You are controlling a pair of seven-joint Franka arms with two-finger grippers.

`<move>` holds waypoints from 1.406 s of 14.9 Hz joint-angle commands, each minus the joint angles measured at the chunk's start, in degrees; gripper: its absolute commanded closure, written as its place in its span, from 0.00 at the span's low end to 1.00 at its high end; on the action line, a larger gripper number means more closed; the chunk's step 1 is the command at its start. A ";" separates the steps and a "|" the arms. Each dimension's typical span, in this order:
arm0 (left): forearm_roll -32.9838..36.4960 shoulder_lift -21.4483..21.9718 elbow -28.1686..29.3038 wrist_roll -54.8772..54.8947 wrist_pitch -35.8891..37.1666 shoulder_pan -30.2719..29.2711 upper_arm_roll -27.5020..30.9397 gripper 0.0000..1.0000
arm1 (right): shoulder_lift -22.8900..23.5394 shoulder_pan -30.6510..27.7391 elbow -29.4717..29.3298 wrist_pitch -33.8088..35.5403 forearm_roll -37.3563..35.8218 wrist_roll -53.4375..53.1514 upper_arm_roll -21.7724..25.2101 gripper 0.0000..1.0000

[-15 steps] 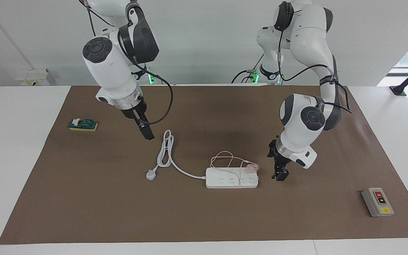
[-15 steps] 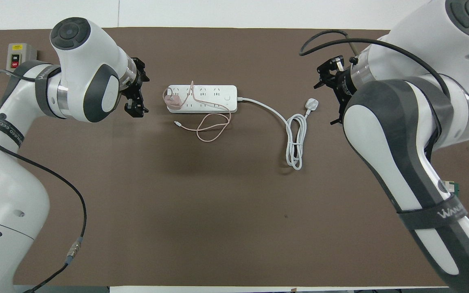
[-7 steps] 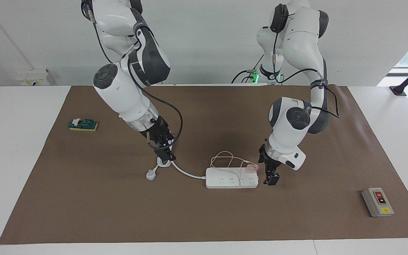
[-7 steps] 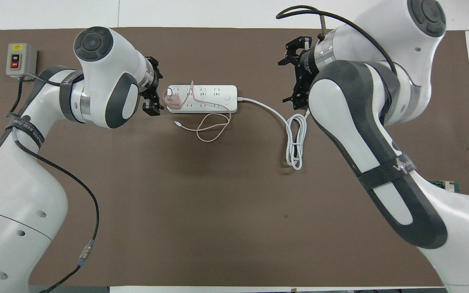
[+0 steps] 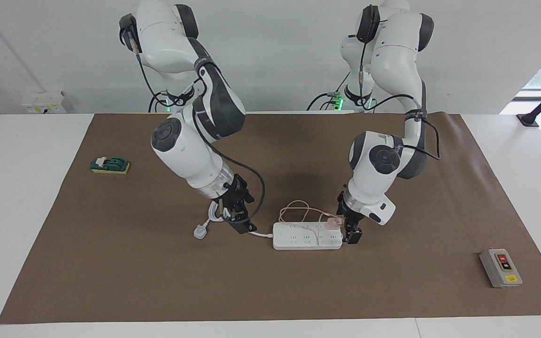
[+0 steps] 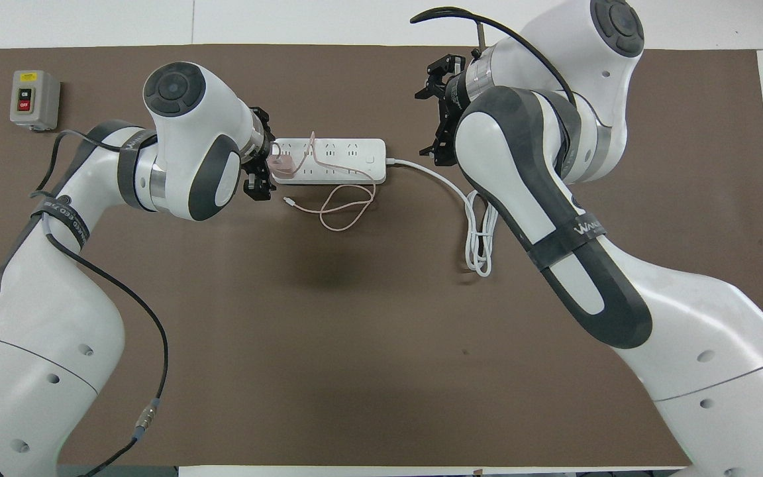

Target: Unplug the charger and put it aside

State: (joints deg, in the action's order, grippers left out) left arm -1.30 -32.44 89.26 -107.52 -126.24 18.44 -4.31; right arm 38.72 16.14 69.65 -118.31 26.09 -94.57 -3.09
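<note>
The charger (image 5: pixel 332 222) is a small pale-pink cube plugged into the white power strip (image 5: pixel 298 240) at the end toward the left arm. Its thin pink cable (image 5: pixel 298 208) loops on the mat on the side nearer the robots. In the overhead view the charger (image 6: pixel 280 161) sits on the strip (image 6: pixel 348 170) and the cable (image 6: pixel 342 209) loops below it. My left gripper (image 5: pixel 351 232) is low, right beside the charger end of the strip; it also shows in the overhead view (image 6: pixel 257 177). My right gripper (image 5: pixel 241 224) is well above the strip's white cord, close to the strip's other end (image 6: pixel 436 136).
The strip's thick white cord (image 6: pixel 481 232) coils toward the right arm's end and ends in a white plug (image 5: pixel 199 231). A grey switch box (image 5: pixel 500 268) with a red button stands at the left arm's end. A small green object (image 5: pixel 110 165) lies at the right arm's end.
Both grippers have come down and moved in toward the power strip. The right one went from above the cord coil to the cord by the strip; the left one closed in on the charger end.
</note>
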 commanded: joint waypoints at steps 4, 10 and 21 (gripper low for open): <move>0.95 1.86 1.88 -1.47 -1.20 1.78 1.24 0.00 | 5.57 -0.05 -5.40 0.36 0.98 0.44 -3.50 0.05; 0.95 1.86 1.97 -1.47 -1.02 1.69 1.24 0.00 | 12.96 3.10 -9.80 0.27 0.89 1.58 -4.65 0.05; 1.92 1.86 1.18 -1.03 0.47 1.16 1.24 0.00 | 13.66 2.41 -9.44 1.86 1.07 3.95 -4.56 0.05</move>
State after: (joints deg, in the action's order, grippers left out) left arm -0.50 -32.01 89.26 -107.88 -126.25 19.26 -3.57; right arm 50.93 18.92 61.73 -116.32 26.10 -92.33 -7.36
